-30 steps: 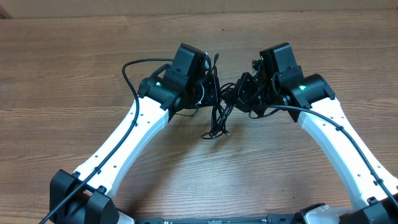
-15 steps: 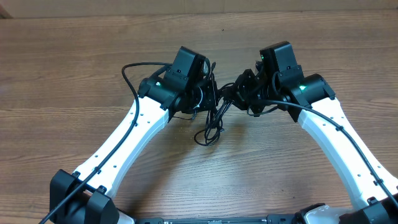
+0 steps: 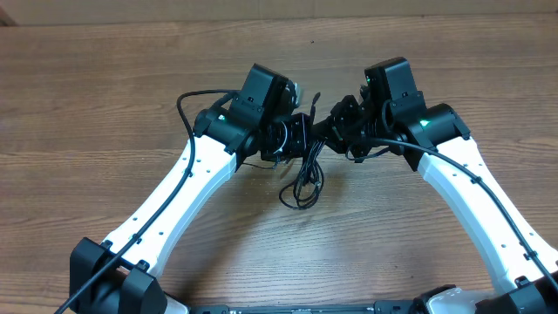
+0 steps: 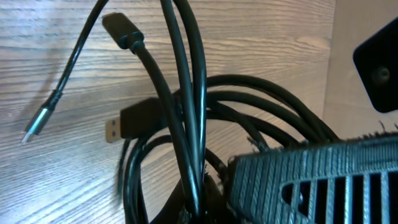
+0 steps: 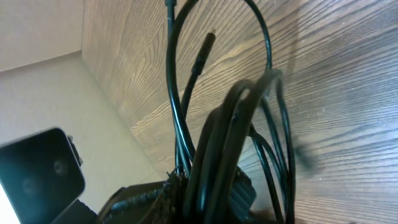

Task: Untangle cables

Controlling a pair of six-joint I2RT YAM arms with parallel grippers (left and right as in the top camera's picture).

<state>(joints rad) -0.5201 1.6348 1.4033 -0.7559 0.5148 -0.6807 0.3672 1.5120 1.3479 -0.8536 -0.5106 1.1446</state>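
From overhead, the cables are seen hung as one tangled bunch between both arms, over the surface. By the left wrist, the left fingers are shown closed on them. By the right wrist, the right fingers are closed likewise. Nothing is separated yet.

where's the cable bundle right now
In the overhead view the cables are mid-table, held between the left gripper and the right gripper, with loose loops hanging just on the robot's side of them.

Cables blurred in rt wrist view (lower ends cut off at frame edge).
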